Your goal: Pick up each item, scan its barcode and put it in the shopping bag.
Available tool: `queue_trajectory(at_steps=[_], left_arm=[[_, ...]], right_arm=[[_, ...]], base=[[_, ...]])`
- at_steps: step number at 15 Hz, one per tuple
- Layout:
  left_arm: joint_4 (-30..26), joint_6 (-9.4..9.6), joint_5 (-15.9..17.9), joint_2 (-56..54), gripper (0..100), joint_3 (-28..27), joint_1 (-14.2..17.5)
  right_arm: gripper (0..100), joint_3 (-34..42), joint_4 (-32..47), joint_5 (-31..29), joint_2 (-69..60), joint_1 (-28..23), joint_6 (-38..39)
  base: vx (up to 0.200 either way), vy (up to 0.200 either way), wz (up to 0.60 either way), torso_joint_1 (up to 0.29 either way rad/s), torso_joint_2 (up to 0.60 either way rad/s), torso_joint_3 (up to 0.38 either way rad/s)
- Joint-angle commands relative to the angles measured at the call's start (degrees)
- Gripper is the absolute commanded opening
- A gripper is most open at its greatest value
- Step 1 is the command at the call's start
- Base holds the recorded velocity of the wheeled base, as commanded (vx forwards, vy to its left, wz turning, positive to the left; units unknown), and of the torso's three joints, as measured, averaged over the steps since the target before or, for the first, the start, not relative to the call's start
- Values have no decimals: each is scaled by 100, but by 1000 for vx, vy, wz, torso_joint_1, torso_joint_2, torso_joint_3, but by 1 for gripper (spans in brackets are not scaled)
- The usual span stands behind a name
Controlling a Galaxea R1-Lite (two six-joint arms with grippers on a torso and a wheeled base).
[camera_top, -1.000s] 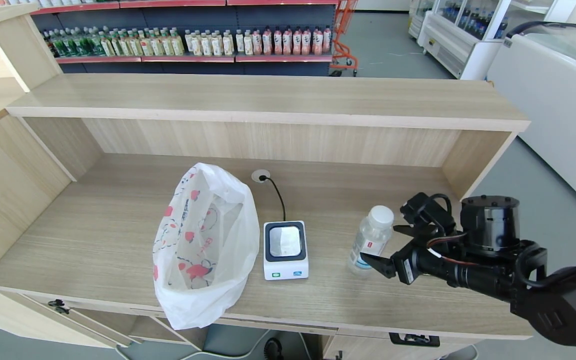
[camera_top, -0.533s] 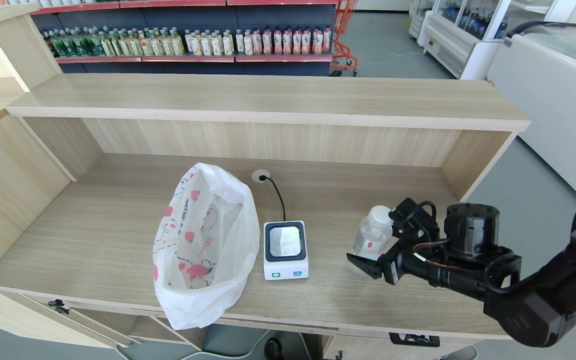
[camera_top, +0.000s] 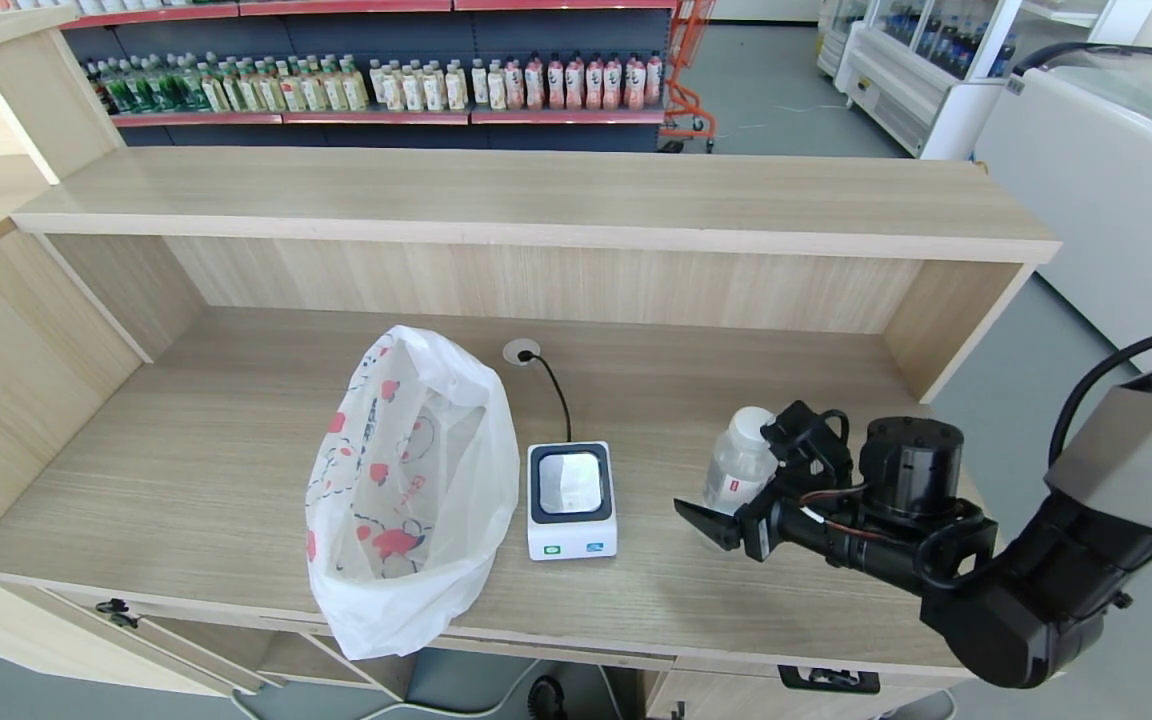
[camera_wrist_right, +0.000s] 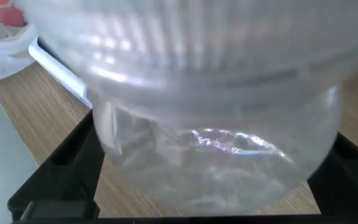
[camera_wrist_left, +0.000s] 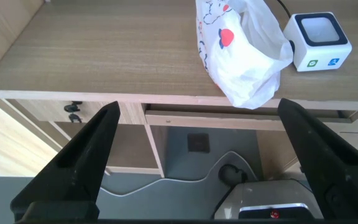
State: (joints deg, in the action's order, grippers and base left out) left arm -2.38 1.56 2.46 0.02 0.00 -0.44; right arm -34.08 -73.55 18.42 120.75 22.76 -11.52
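**A:** What's changed in the last second? Start at your left.

**B:** My left gripper (camera_wrist_left: pixel 199 106) hangs higher than the counter's (camera_top: pixel 186 470) front edge with its fingers wide apart and nothing between them. The shopping bag (camera_top: pixel 406 480) stands open-mouthed on the counter and hasn't moved. Neither has the scanner (camera_top: pixel 571 498) just beside it. The change is further right. My right gripper (camera_top: pixel 728 488) has slid in towards the water bottle (camera_top: pixel 739 462). A second ago its fingertips stopped short of the bottle, and now the jaws stand apart on either side of it.

**A:** Is the bottle gripped?

**B:** Not by my reading. It's upright on the counter, right of the scanner, where it stood before. In my right wrist view its clear body sits between the two dark fingers. I judge the approach done and closing the jaws as the next step. Scanning and bagging haven't begun.

**A:** Any writing you can read?

**B:** None. The bag has red printed figures. The scanner's front has a small green mark and a blue one. The bottle carries a small red-and-white label, facing roughly towards the scanner, and its print is too small to read. I can't spot the barcode.
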Motion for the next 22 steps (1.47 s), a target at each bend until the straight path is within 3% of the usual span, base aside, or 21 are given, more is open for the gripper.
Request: queue_trajectory(at_steps=[1,2,3,12,17,19,22], left_arm=[[0,2,0,-2,100,0,0],[0,2,0,-2,100,0,0],[0,2,0,-2,100,0,9],[0,2,0,-2,100,0,0],[0,2,0,-2,100,0,0],[0,2,0,-2,100,0,0],[0,2,0,-2,100,0,0]], right_arm=[[100,-160,-169,162,247,18,212],[100,-221,-362,320,335,27,423],[0,-257,-476,390,397,27,484],[0,-344,-494,417,54,-395,484],[0,-265,-55,505,-1203,-536,510],[0,-265,464,1120,-2003,-606,1055],[0,-415,1299,2025,-3286,-650,2848]], base=[[0,0,0,0,0,0],[0,0,0,0,0,0],[0,0,0,0,0,0],[0,0,0,0,0,0],[0,0,0,0,0,0],[0,0,0,0,0,0],[0,0,0,0,0,0]])
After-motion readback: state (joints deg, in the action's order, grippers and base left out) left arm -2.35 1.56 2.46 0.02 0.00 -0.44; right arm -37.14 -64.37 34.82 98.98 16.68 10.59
